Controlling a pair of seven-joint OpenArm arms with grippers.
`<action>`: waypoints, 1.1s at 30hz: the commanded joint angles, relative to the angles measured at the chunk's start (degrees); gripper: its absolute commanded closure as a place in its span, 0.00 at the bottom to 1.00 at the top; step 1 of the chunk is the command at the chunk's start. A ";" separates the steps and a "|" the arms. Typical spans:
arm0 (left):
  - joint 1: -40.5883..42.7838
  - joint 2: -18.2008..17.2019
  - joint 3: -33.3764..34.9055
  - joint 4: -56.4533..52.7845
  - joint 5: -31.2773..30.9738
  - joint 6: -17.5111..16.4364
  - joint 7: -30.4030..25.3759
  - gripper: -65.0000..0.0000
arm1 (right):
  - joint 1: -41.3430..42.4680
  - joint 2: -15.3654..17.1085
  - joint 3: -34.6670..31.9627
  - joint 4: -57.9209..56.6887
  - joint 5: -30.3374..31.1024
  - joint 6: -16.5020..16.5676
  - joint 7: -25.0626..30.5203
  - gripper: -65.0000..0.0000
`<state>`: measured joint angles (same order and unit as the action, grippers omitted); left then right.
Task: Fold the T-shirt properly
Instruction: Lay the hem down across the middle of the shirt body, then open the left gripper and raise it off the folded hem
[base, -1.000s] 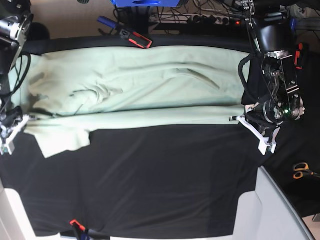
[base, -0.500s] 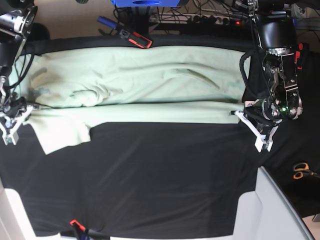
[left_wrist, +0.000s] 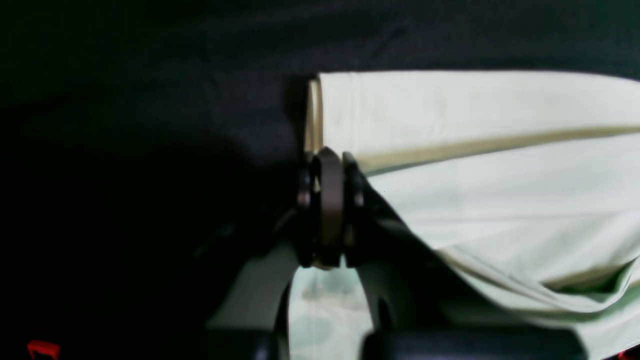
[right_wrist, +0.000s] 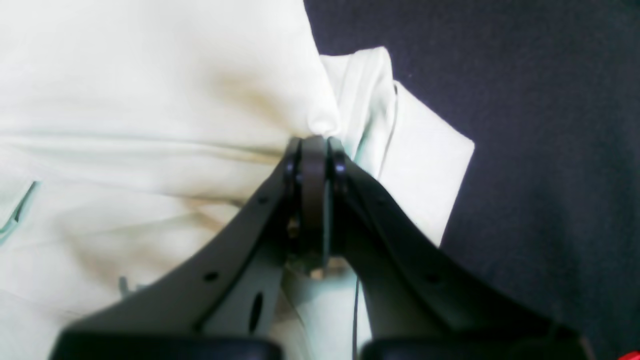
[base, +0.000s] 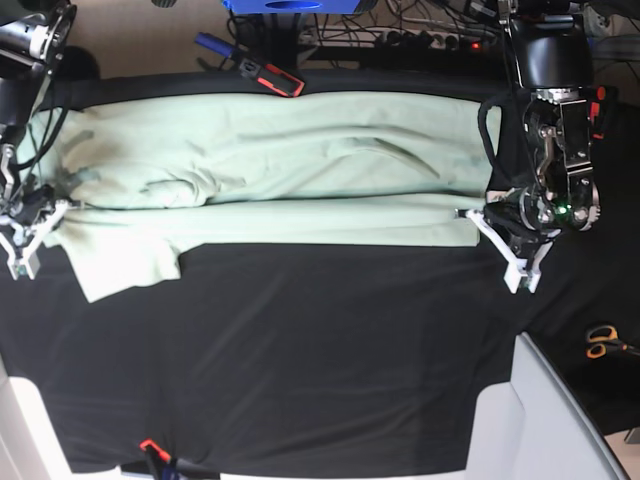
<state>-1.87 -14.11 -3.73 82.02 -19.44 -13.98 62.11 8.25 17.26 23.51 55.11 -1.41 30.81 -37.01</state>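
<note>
Two grippers we observe clamped on the T-shirt (base: 270, 170), left gripper (left_wrist: 327, 165) pinching a folded edge, right gripper (right_wrist: 314, 150) pinching what appears a sleeve seam, garment flat on black tablecloth (base: 330, 350)

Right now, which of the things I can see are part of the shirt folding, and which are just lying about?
Part of the job:
- T-shirt, spread on the black tablecloth
- left gripper, shut on the shirt's edge
- right gripper, shut on the shirt near the sleeve

Just lying about:
- scissors at the side
- red and black tool behind the shirt
- cables at the back
</note>
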 joint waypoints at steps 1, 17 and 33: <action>-0.90 -0.62 -0.01 0.93 0.06 -0.04 -0.70 1.00 | 1.02 1.25 0.36 1.11 0.14 -0.35 0.31 1.00; -0.20 -0.62 0.43 -0.04 0.06 -0.04 -0.79 1.00 | -1.79 -2.18 0.36 5.24 -0.13 -0.35 0.22 1.00; 5.43 -2.99 5.62 9.37 1.38 0.04 -0.79 1.00 | -1.79 -2.18 0.27 5.15 -0.22 -0.43 0.31 1.00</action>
<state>3.99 -16.08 2.07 90.35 -18.31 -14.00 61.78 5.54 14.20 23.62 59.55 -1.80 30.39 -37.08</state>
